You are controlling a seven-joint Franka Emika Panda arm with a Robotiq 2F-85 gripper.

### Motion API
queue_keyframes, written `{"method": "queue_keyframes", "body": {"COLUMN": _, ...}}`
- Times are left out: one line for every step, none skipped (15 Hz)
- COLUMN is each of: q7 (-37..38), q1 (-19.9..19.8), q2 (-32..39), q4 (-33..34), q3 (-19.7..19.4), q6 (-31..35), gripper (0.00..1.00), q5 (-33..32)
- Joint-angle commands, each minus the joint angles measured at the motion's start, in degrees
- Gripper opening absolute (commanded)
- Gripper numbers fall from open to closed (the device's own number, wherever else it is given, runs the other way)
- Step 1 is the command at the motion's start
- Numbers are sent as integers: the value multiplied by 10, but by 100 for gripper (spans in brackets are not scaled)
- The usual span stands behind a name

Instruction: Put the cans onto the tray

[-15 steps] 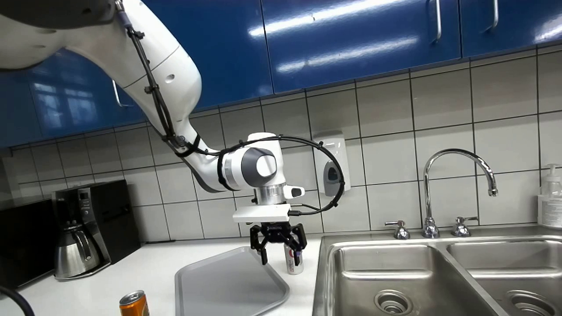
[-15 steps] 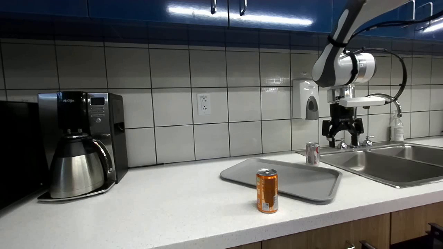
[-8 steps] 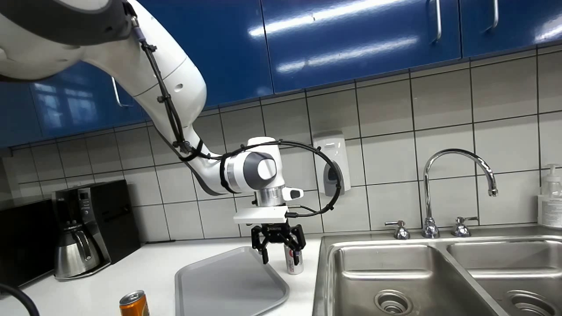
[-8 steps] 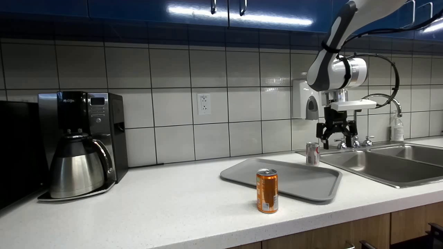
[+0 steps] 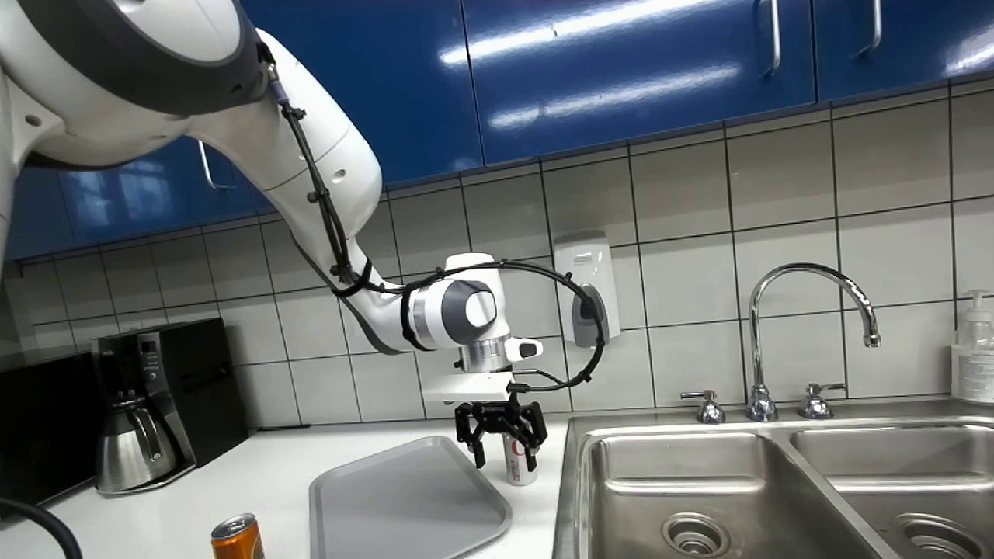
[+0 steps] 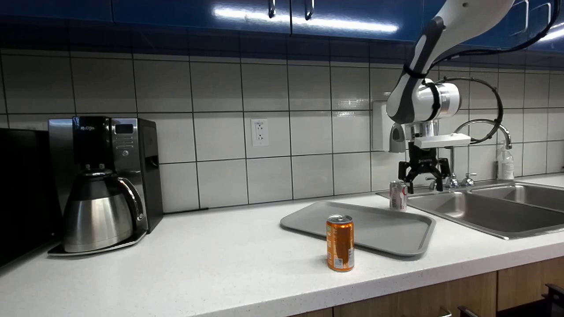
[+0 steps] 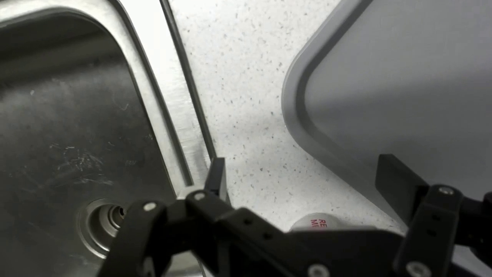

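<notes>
In an exterior view, can see only the lower part of the silvery-grey can [image 5: 519,472], screened above by the gripper [image 5: 505,463]. In the wrist view, catch little more than a pale rounded edge of that can at 6 o'clock, with bits of red lettering, cut short by the gripper's own black parts. See the gripper spread wide, fingers [image 7: 398,181] well apart. Cannot judge the gap between can and nearer finger.

In an exterior view, find the silvery-grey can [image 6: 398,197] upright on the counter [image 6: 220,264], outside the rim of the tray [image 6: 383,231] and just beside it, at about 2 o'clock from its middle. Find the orange can [image 6: 340,243] upright too, off the tray between 7 and 8 o'clock, masking part of the near rim. In an exterior view, lose the base of the orange can [image 5: 239,543] and the near end of the tray [image 5: 404,497] to the bottom edge.

Note the soap dispenser [image 6: 381,132] half covered by the arm [image 6: 462,35]. At 9 o'clock, make out a dark panel [image 6: 26,189], cut off by the edge and too dim to name.

Toward 4 o'clock in an exterior view, look into the sink [image 5: 573,497]: a drain [image 5: 695,536] in each basin [image 5: 675,466], both basins cut off by the frame. Within the coffee maker [image 6: 128,160], at 9 o'clock, find the coffee pot [image 6: 99,215], contents hidden by steel walls.
</notes>
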Motion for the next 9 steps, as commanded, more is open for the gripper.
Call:
{"method": "queue_keyframes", "body": {"q7": 22, "q1": -2, "q2": 26, "q4": 37, "q3": 6, "q6": -3, "gripper": 100, "q5": -2}}
{"method": "queue_keyframes", "body": {"q7": 22, "q1": -2, "q2": 31, "q4": 43, "q3": 7, "q6": -4, "gripper": 100, "q5": -1}}
{"method": "queue_keyframes", "body": {"q7": 22, "q1": -2, "q2": 36, "q4": 50, "q3": 8, "q6": -6, "gripper": 100, "q5": 1}}
{"method": "queue_keyframes", "body": {"q7": 23, "q1": -2, "q2": 40, "q4": 56, "q3": 9, "q6": -7, "gripper": 100, "q5": 1}}
{"method": "queue_keyframes", "body": {"q7": 24, "q1": -2, "q2": 45, "q4": 62, "q3": 10, "q6": -7, "gripper": 100, "q5": 1}}
{"method": "queue_keyframes", "body": {"q7": 25, "q1": -1, "q2": 49, "q4": 68, "q3": 11, "q6": -9, "gripper": 100, "q5": 1}}
{"method": "queue_keyframes", "body": {"q7": 24, "q1": -2, "q2": 54, "q4": 74, "q3": 13, "q6": -10, "gripper": 100, "q5": 3}}
{"method": "queue_keyframes", "body": {"q7": 23, "q1": -2, "q2": 58, "q4": 80, "q3": 15, "q6": -11, "gripper": 100, "q5": 5}}
{"method": "queue_keyframes", "body": {"q7": 24, "q1": -2, "q2": 64, "q4": 86, "q3": 15, "q6": -12, "gripper": 100, "q5": 5}}
